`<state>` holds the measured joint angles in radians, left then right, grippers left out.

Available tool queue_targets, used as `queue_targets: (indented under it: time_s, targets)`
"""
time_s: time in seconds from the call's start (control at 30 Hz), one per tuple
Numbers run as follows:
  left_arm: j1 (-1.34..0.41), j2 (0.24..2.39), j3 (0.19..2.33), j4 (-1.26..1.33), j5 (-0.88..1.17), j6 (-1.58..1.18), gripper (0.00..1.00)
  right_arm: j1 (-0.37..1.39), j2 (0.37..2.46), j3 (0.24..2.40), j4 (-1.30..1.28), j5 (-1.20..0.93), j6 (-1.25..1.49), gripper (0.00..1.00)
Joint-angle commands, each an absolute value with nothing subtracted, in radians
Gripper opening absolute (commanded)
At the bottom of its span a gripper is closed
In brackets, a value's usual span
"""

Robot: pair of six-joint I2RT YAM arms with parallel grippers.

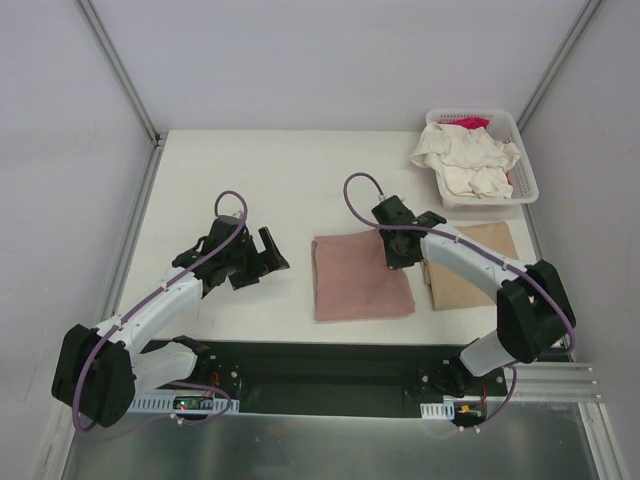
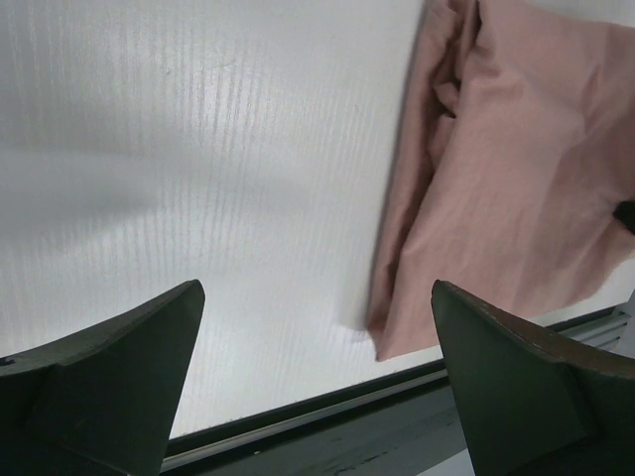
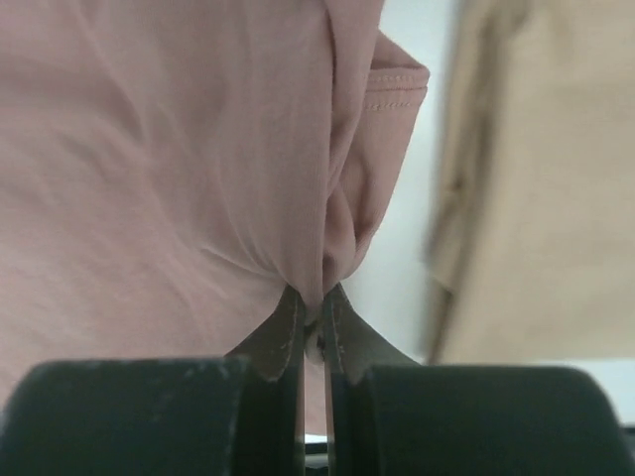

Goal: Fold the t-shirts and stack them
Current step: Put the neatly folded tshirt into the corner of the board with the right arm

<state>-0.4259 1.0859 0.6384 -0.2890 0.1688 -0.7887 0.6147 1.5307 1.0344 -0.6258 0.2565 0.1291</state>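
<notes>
On table centre: dusty-pink t-shirt (image 1: pixel 362 278), folded flat to a rectangle. Right gripper (image 1: pixel 393 260): fingers pinched tight on a bunch of pink cloth near the middle of the shirt's right edge. Tan t-shirt (image 1: pixel 470 265): folded, just right of the pink one. Left gripper (image 1: pixel 262 258): jaws spread wide, holding nothing, over bare table (image 1: pixel 280 170) left of the pink shirt. White basket (image 1: pixel 528 185), far right corner: crumpled cream t-shirts (image 1: pixel 466 160) heaped inside, magenta one (image 1: pixel 468 122) behind.

On the table (image 1: pixel 250 170), the middle tee (image 1: pixel 360 285) lies near the front edge, the middle of its right edge pinched in my right claw (image 1: pixel 393 257). My left claw (image 1: pixel 262 262) hangs to its left, apart from it. A second tee (image 1: pixel 492 240) lies just right of the first, under my right arm, and behind it in the far right corner the basket (image 1: pixel 527 165) holds a heap of tees (image 1: pixel 465 160).
</notes>
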Motion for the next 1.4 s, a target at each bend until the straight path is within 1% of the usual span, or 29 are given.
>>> queue_targets:
  time_s: [0.0, 0.07, 0.17, 0.53, 0.8, 0.93, 1.13, 1.37]
  targets:
    - [-0.428, 1.068, 0.632, -0.281, 0.141, -0.762, 0.99, 0.611, 1.419, 1.115, -0.875, 0.576, 0.078, 0.01]
    - [-0.428, 1.068, 0.635, -0.279, 0.138, -0.756, 1.00, 0.612, 1.390, 1.127, -0.914, 0.650, 0.066, 0.01]
    - [-0.428, 1.075, 0.641, -0.279, 0.135, -0.747, 0.99, 0.612, 1.368, 1.158, -0.968, 0.693, 0.034, 0.01]
    - [-0.426, 1.100, 0.657, -0.279, 0.130, -0.716, 0.99, 0.609, 1.382, 1.313, -1.224, 0.864, 0.014, 0.01]
    - [-0.426, 1.120, 0.673, -0.281, 0.129, -0.693, 0.99, 0.578, 1.336, 1.377, -1.215, 0.785, -0.133, 0.01]
    - [-0.426, 1.127, 0.676, -0.282, 0.129, -0.689, 0.99, 0.563, 1.298, 1.407, -1.198, 0.684, -0.213, 0.01]
    - [-0.426, 1.138, 0.686, -0.282, 0.136, -0.686, 0.99, 0.543, 1.252, 1.465, -1.200, 0.603, -0.238, 0.01]
    - [-0.426, 1.138, 0.690, -0.282, 0.138, -0.689, 0.99, 0.489, 1.227, 1.509, -1.224, 0.566, -0.230, 0.01]
